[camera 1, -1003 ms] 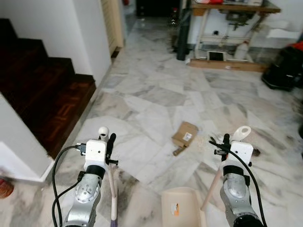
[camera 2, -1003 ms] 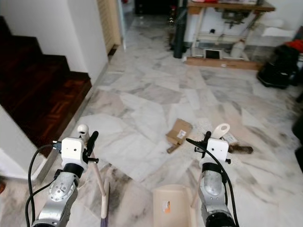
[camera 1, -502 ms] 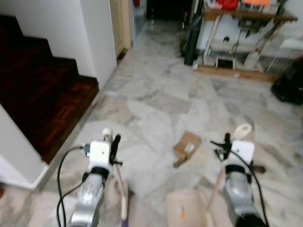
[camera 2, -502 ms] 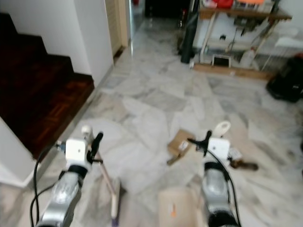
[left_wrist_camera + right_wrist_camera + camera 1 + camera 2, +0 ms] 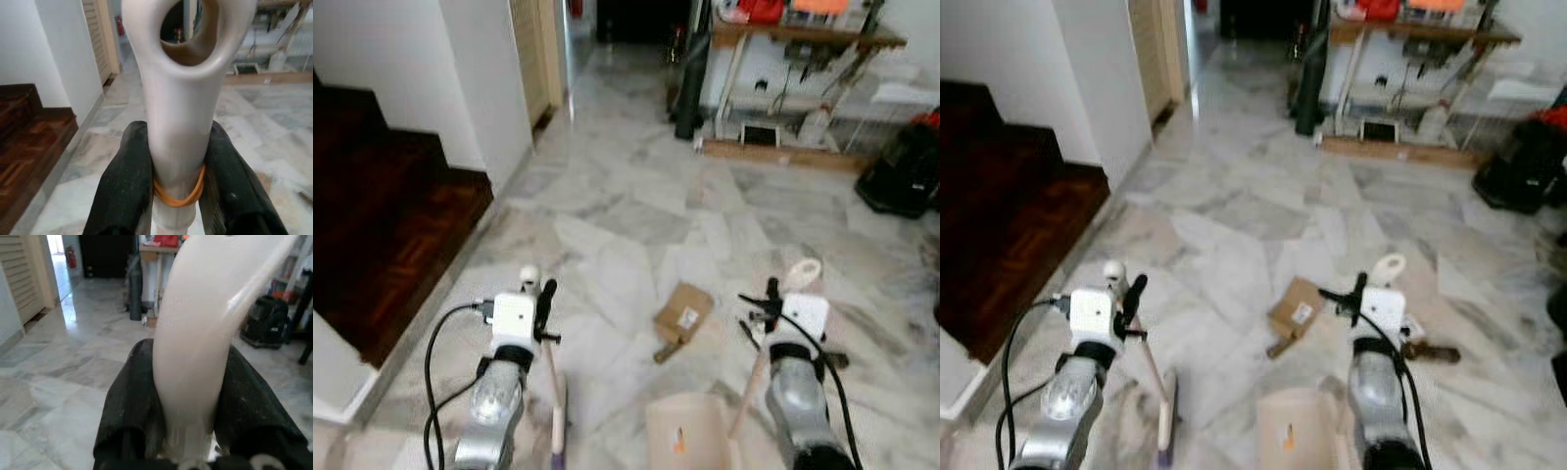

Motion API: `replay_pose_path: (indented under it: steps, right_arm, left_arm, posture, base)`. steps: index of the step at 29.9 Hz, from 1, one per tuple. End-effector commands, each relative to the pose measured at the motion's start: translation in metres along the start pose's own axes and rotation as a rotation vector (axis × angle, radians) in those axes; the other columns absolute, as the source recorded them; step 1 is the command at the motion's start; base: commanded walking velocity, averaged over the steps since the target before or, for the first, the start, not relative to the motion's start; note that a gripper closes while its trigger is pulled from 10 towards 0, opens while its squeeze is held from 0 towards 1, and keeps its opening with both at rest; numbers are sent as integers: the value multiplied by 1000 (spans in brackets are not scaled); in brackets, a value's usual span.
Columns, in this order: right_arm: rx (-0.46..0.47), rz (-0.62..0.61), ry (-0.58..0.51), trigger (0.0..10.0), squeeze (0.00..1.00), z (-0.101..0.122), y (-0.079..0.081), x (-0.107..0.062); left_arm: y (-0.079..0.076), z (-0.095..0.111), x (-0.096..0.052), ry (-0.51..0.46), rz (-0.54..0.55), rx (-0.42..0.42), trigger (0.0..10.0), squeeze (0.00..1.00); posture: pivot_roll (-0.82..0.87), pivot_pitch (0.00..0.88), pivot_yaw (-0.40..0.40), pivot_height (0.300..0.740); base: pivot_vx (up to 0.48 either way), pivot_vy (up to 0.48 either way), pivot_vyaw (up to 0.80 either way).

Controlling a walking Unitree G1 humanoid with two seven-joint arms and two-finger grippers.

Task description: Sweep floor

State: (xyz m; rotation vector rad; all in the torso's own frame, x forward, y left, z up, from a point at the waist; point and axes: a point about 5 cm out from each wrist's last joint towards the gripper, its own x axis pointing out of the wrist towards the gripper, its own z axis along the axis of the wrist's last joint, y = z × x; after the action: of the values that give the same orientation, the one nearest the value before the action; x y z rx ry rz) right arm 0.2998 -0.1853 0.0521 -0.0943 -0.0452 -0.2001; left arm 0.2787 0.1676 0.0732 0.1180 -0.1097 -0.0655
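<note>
My left gripper is shut on the cream broom handle, whose looped top sticks up above the fingers and whose purple bristles rest on the marble floor. In the left wrist view both black fingers clamp that handle. My right gripper is shut on the cream dustpan handle; the beige dustpan sits on the floor between my arms. A flat cardboard piece lies ahead of the pan, with a brown scrap beside it and another to the right.
Dark wooden stairs and a white wall corner stand on the left. A wooden table with shelves and a dark upright roll are at the back. A black bag sits at the right.
The whole view has shifted and blurred as the camera moved; the stairs now sit further left. Both grippers keep their hold on the broom and dustpan handles.
</note>
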Motion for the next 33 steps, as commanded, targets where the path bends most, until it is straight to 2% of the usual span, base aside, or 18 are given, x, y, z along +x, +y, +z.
replay_pose_path:
  steps: [1,21,25,33]
  right_arm:
    - [10,-33,-29,10000,0,6,-9,4]
    - [25,-46,-12,10000,0,5,-10,5]
    - [22,-38,-14,10000,0,5,-10,6]
    - [21,-34,-12,10000,0,5,-9,5]
  left_arm:
    - [-2,11,6,-47,-2,5,10000,0]
    - [-1,12,6,-48,-2,8,10000,0]
    - [-2,12,6,-48,-7,7,10000,0]
    - [-3,12,6,-47,-10,6,10000,0]
  posture:
    - [55,0,-6,740]
    - [59,0,-2,740]
    - [58,0,-2,740]
    - [59,0,-1,740]
  base:
    - [322,0,0]
    - [321,0,0]
    - [319,0,-531]
    - [322,0,0]
